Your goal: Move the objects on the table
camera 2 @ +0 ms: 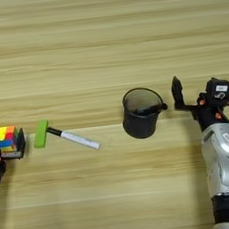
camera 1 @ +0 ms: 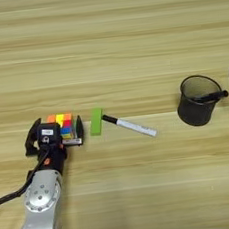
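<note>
Nearest the camera, two silver forearms are seen rising from the bottom edge, one at each side of the desk [camera 1: 128,44], a broad surface of pale yellow-tan wood with horizontal grain.

The left claw [camera 1: 55,129] is placed at the left of the desk, its two black fingers spread wide. The puzzle cube [camera 1: 63,125], with orange, yellow, red and blue squares showing, is seen between those fingers, close against the right-hand one, with a clear gap to the left-hand one. Whether the cube is touched by the near finger cannot be told.

Just to the right of the cube, the lime-green block [camera 1: 96,121] is laid flat on the desk, its long side running away from the camera. The marker [camera 1: 130,125] is laid at a slant beside it, the black cap touching or nearly touching the block's right edge and the white barrel pointed down and to the right.

Well apart to the right, the black mesh cup [camera 2: 140,112] is stood upright with its mouth open to the camera.

The right claw [camera 2: 202,92] is positioned just to the right of the cup, its fingers spread, with one finger beside the cup's rim and nothing held between them.
</note>
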`<state>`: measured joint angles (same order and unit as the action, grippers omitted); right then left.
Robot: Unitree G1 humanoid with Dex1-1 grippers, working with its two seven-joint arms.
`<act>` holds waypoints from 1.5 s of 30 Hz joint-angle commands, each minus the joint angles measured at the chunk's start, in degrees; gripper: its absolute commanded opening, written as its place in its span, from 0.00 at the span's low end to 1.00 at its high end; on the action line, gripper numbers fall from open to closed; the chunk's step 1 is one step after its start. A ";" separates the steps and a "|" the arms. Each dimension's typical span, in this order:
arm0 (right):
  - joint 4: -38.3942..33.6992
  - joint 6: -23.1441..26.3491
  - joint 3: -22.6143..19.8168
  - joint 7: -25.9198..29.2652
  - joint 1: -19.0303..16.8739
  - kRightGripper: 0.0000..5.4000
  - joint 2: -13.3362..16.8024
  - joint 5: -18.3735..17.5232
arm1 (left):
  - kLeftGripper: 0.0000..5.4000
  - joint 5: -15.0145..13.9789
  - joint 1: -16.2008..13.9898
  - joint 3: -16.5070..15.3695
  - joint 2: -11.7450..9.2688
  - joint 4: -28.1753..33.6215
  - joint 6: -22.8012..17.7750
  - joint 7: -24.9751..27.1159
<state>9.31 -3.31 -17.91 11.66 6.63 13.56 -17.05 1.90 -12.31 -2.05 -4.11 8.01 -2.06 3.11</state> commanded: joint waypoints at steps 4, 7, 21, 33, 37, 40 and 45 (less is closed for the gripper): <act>0.09 -0.09 0.24 -0.20 1.16 0.99 0.05 0.40 | 1.00 -0.11 0.73 -0.58 -0.36 -0.83 -0.97 -0.45; 0.15 -0.11 0.30 -0.26 1.19 0.99 0.00 0.43 | 1.00 -0.21 0.84 -0.71 -0.35 -1.02 -0.95 -0.49; -0.04 -0.03 0.53 -0.43 1.17 0.99 -0.11 0.52 | 1.00 -0.06 1.16 -1.12 -0.35 -1.59 -0.98 -0.48; -0.21 0.05 0.56 -0.48 1.17 1.00 -0.08 0.53 | 0.89 -0.54 1.17 -0.99 -0.36 -1.65 -0.74 0.16; -0.21 0.07 0.53 -0.41 1.17 1.00 0.00 0.50 | 0.81 -0.51 1.09 -0.91 -0.37 -1.47 -0.92 0.29; -0.18 0.06 0.51 -0.36 1.16 1.00 0.03 0.47 | 0.76 -0.50 1.05 -0.84 -0.36 -1.44 -0.91 0.41; 0.19 -0.04 0.51 -0.26 1.36 1.00 0.10 0.51 | 0.67 -0.52 1.20 -0.86 -0.28 -1.60 -0.75 0.41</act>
<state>9.31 -3.31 -17.46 11.62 6.83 13.53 -16.88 1.75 -11.54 -3.02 -4.10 6.57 -2.06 3.36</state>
